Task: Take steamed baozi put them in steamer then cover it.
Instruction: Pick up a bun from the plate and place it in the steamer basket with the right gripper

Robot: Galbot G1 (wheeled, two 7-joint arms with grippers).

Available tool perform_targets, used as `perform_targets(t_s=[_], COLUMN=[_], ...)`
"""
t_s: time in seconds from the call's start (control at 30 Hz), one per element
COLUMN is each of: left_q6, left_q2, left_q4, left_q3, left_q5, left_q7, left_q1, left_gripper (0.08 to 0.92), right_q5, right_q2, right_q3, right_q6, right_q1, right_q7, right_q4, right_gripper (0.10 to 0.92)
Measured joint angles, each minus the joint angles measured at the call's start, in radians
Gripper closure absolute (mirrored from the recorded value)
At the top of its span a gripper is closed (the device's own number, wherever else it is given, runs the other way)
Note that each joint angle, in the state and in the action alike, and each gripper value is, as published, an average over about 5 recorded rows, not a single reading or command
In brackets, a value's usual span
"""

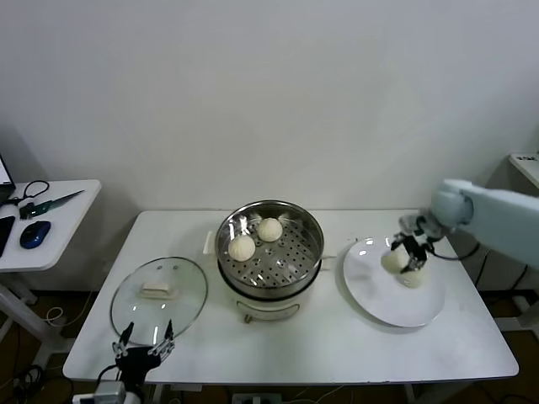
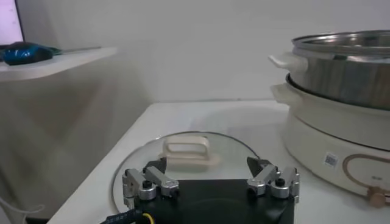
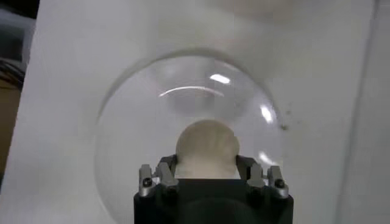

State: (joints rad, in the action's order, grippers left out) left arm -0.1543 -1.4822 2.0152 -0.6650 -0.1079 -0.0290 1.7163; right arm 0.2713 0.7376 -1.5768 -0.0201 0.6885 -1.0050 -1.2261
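Two steamed baozi (image 1: 242, 247) (image 1: 269, 229) lie in the shiny steamer (image 1: 290, 252) on its cream pot base at the table's middle. One more baozi (image 1: 392, 262) (image 1: 414, 278) rests on the white plate (image 1: 379, 295) to the right. My right gripper (image 1: 410, 254) holds another up over the plate. In the right wrist view its jaws press both sides of one baozi (image 3: 207, 143), so the right gripper (image 3: 206, 161) is shut on it. The glass cover (image 1: 159, 295) with its white handle (image 2: 187, 149) lies flat at the left. My left gripper (image 1: 143, 343) (image 2: 207, 165) stands open just in front of the cover, touching nothing.
A side table (image 1: 50, 210) at far left carries a blue mouse (image 1: 34, 234) and scissors. Part of a shelf edge (image 1: 526, 164) shows at far right. The pot base (image 2: 329, 146) stands close beside the cover.
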Motion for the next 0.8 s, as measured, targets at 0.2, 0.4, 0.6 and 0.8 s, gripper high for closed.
perform_targets(t_s=[0.2,0.4,0.6,0.8], left_q6=[-0.002,-0.001,0.001,0.001], left_q2=[0.001,0.004,0.003,-0.001], left_q4=[-0.010,-0.005,0.002,0.004], left_q3=[-0.001,-0.011,-0.020,-0.024], left_q5=[0.001,-0.001,-0.002,-0.002], left_q7=[0.000,-0.001,-0.002,-0.002], left_q1=[-0.009,0.000,0.006,0.007], left_gripper=[0.177,0.177,0.177,0.177], right_q5=[0.003,-0.057,-0.159,-0.269], right_q2=[0.107,0.205,0.290,0.361], right_q3=[-0.044,-0.031,0.001,0.028], right_q6=[-0.160,-0.252,-0.294,-0.315], right_q1=[0.194,0.255,0.207,0.111], right_q7=[-0.028,-0.009,0.041,0.092], right_q4=[-0.074,-0.214,-0.289,-0.299], right_gripper=[0.385,0.390,0.396,0.396])
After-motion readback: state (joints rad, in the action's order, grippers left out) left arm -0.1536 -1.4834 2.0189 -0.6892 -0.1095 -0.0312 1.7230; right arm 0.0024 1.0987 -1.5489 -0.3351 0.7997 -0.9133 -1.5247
